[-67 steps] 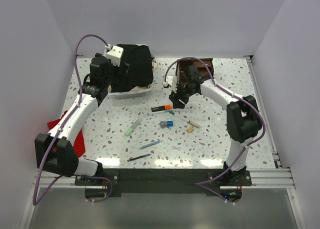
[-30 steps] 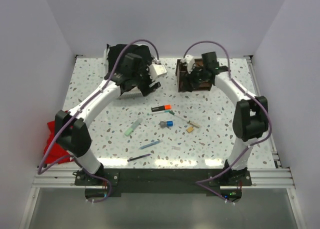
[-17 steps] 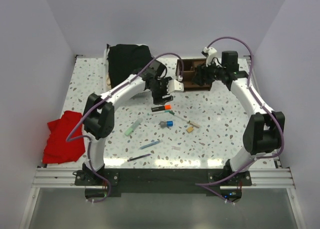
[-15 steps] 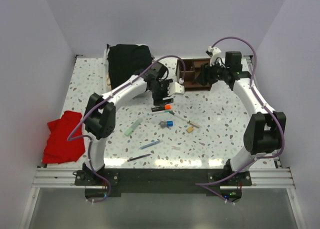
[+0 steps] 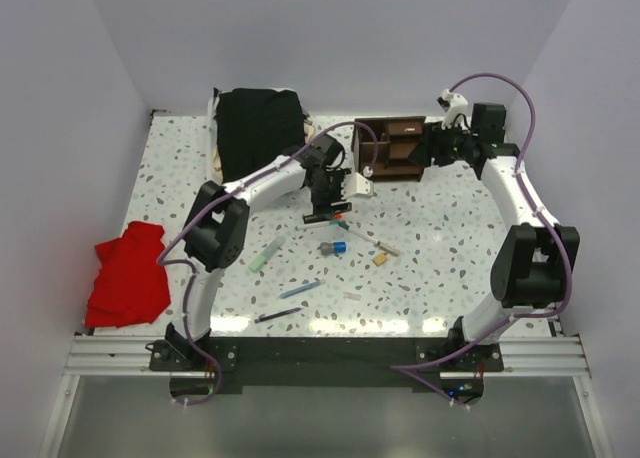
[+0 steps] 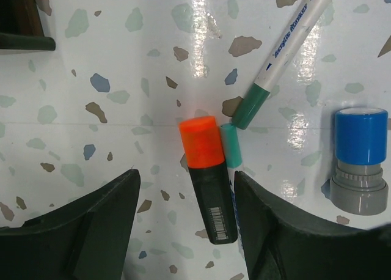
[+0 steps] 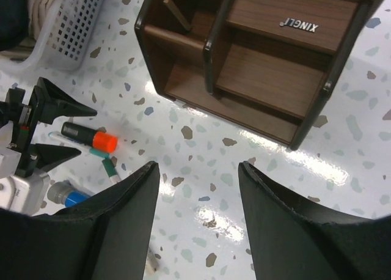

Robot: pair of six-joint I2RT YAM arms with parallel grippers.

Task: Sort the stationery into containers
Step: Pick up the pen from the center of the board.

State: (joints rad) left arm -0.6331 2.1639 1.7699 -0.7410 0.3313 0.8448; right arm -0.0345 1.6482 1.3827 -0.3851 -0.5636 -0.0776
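Straddles the black marker with orange cap point(image 6: 208, 185) with the left tool point(image 6: 186, 177), jaws apart, a gap on each side, nothing clamped. Shows that marker flat on the worktop point(image 6: 110, 66), just beside a small teal piece point(image 6: 231, 144), with a white pen point(image 6: 293, 29) and the blue-grey sharpener point(image 6: 359, 161) near. Hangs the right tool point(image 7: 198, 169) close to the dark brown organiser point(image 7: 275, 78), jaws apart, empty.

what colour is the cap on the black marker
Orange cap, clearest in the left wrist view.
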